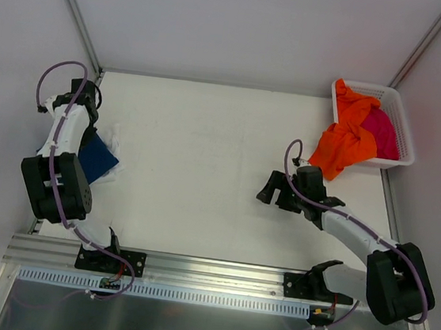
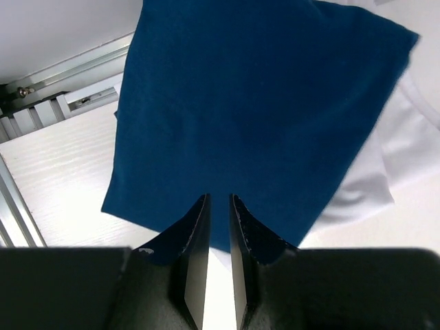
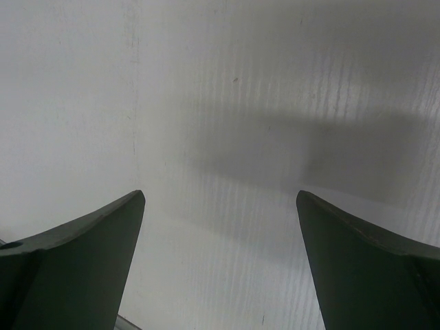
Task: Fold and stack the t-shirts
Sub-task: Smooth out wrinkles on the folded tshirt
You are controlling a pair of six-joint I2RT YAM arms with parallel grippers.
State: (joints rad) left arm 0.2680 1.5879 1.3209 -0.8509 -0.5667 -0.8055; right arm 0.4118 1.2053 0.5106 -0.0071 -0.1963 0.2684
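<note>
Left hand (image 2: 220,198), nearly pressed together, meets near edge of navy t-shirt (image 2: 261,103); grip unclear. Right hand (image 3: 220,196) spread, orange t-shirt (image 1: 346,143) beyond it.

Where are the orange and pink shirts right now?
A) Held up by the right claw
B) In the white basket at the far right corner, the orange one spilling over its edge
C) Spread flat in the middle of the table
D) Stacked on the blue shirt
B: the magenta t-shirt lies in the white basket, and the orange t-shirt drapes over its near rim onto the table.
</note>
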